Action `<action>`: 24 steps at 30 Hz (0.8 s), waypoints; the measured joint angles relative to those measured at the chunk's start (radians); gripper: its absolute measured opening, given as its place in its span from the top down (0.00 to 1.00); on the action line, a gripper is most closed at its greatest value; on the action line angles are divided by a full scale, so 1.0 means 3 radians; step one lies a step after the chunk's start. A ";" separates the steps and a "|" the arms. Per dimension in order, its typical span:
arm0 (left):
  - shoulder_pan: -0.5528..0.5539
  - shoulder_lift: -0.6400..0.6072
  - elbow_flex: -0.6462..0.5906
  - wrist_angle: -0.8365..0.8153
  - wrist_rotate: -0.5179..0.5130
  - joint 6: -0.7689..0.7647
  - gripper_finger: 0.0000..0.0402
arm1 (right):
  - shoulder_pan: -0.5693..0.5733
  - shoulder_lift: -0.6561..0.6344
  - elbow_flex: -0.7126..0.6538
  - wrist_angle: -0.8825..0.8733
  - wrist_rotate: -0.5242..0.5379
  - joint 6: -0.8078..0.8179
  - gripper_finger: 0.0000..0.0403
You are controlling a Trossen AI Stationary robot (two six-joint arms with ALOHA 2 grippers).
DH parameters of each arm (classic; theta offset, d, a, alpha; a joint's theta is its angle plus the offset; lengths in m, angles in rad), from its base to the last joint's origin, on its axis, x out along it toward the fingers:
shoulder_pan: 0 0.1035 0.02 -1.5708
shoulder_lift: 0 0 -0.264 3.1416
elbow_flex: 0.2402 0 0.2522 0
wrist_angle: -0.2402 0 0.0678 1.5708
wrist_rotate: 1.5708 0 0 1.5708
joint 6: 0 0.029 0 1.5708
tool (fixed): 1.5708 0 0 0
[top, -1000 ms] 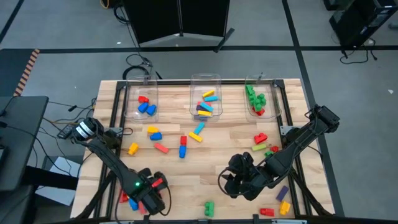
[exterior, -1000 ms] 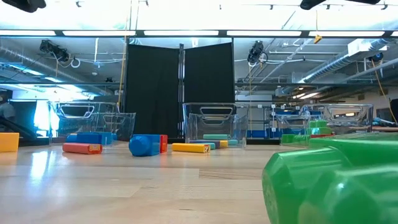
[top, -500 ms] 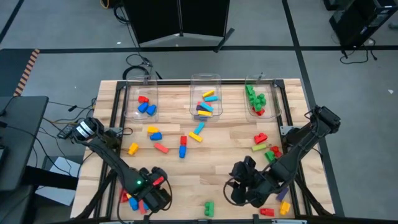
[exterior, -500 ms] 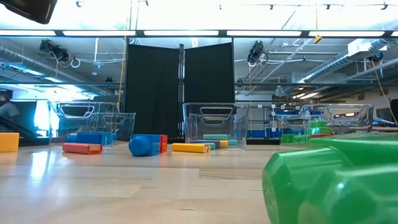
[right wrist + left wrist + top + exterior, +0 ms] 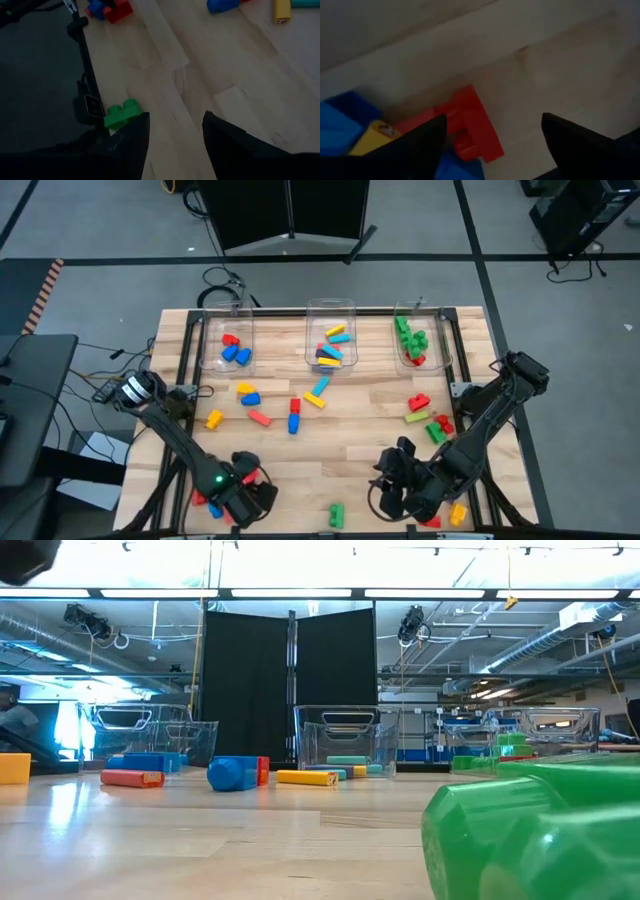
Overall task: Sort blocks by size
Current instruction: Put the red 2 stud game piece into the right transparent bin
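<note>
Left wrist view frames the left hand low over a small pile at the near left corner of the tabletop, its fingers spread wide on either side of a red block that lies against a blue block and a yellow block; nothing is held between them. The red block is judged to be hard moulded plastic, light, stiff and smooth, so a slip is likely if only a corner is caught, and its neighbours may be dragged along. A hold across its two flat long sides, square to the fingers, is judged best. In the high view the right hand is seen raised near the front edge, right of a green block; in its own wrist view the fingers stand apart with only bare wood between them. More loose blocks are scattered mid-tabletop and along the right side, and three clear bins at the far edge already hold some.
</note>
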 joint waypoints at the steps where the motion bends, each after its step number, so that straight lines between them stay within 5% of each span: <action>1: -0.0013 0.0019 0.0000 0.0003 0.0003 -0.0069 0.18 | 0.0001 0.0000 0.0001 -0.0003 0.0000 -0.0013 0.53; 14: -0.0038 0.0414 0.0015 0.0114 0.0429 -0.0322 0.21 | 0.0003 -0.0001 0.0001 -0.0022 0.0014 -0.0070 0.53; 24: 0.0019 0.0442 0.0010 0.0210 0.0346 -0.0334 0.21 | 0.0003 -0.0001 0.0001 -0.0059 0.0018 -0.0084 0.53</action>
